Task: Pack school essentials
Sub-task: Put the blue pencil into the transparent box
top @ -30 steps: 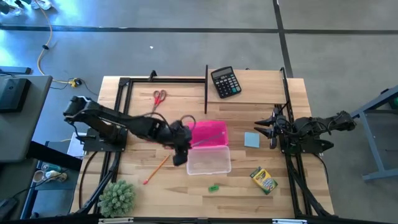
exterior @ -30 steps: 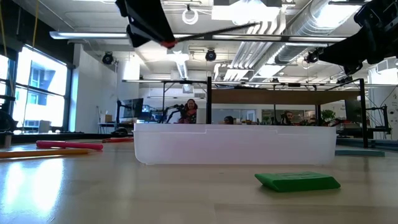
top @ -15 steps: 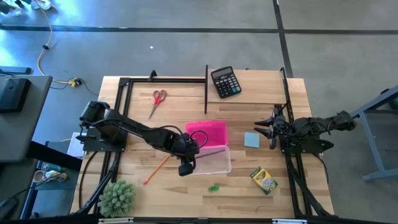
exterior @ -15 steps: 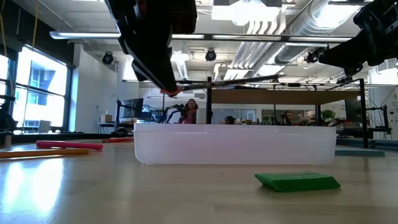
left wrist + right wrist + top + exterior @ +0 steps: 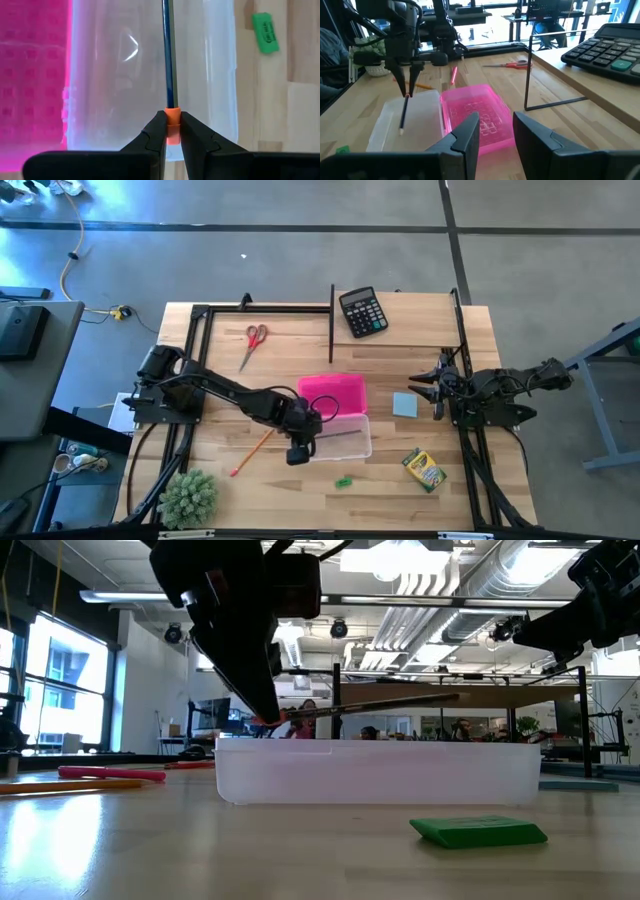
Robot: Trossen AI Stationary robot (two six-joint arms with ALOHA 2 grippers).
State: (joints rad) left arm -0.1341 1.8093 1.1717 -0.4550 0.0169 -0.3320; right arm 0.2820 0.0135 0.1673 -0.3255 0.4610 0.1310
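My left gripper (image 5: pixel 305 434) hangs over the left end of a clear plastic box (image 5: pixel 352 448), shut on a dark thin pencil (image 5: pixel 167 55) that reaches out over the box. A pink tray (image 5: pixel 335 392) lies against the box's far side. An orange pencil (image 5: pixel 250 452) lies flat on the table left of the box, and red-handled scissors (image 5: pixel 254 340) lie at the far left. A light-blue square (image 5: pixel 404 404), a crayon box (image 5: pixel 424 469) and a small green piece (image 5: pixel 344 481) lie to the right and near side. My right gripper (image 5: pixel 495 127) waits open at the right edge. My left gripper pinches the pencil's orange eraser end (image 5: pixel 172 114) between its two fingertips. The fingers slant down from above and from the table's left, at a steep angle to the pencil. The pencil (image 5: pixel 380 702) sticks out past them toward the right, nearly level, lifted just above the box's rim.
A black calculator (image 5: pixel 362 312) sits at the far edge and a fuzzy green plant ball (image 5: pixel 188 496) at the near left corner. A pink pen (image 5: pixel 454 75) lies left of the tray. Black frame rails (image 5: pixel 331 320) stand on the far half. Bare wood shows along the near edge.
My left gripper has come down and toward the table's near edge, still shut on the pencil. The pencil has swung from above the pink tray to over the clear box and now lies lower, just above the box's rim.
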